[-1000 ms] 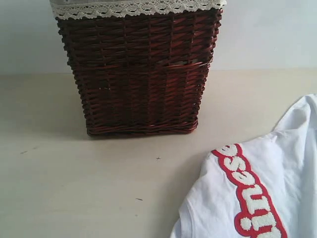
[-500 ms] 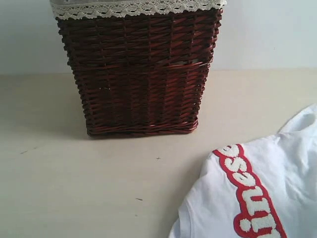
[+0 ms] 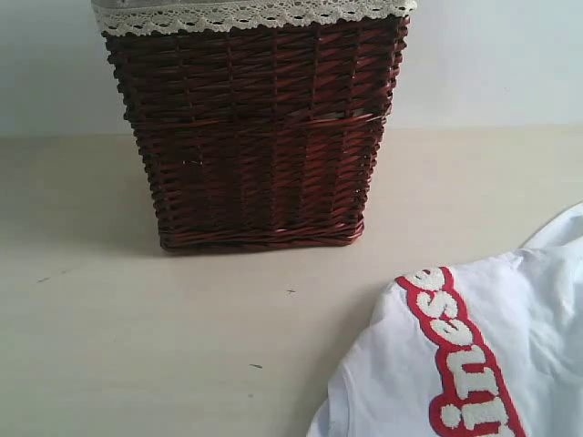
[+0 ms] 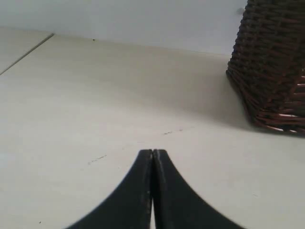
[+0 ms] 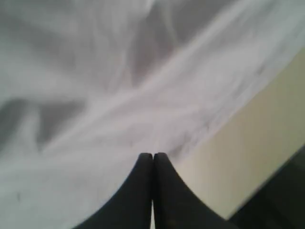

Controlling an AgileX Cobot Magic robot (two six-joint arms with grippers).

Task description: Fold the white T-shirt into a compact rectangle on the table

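Garment: wrinkled white cotton T-shirt (image 3: 537, 346) with red-outlined white letters, lying at near right of pale beige worktop (image 3: 137, 346). Dark brown wicker basket (image 3: 255, 137) stands far centre, apart from it. Empty left fingers (image 4: 140, 191) clenched over bare worktop; right fingers (image 5: 140, 191) clenched above white cloth.

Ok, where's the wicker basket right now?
In the exterior view, the wicker basket stands on the table left of centre, apart from the white T-shirt at lower right.

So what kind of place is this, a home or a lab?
Probably a staged laundry-folding test bench: a wide pale beige table against a plain wall, a dark wicker basket with lace trim, and a wrinkled white T-shirt with red-outlined letters.
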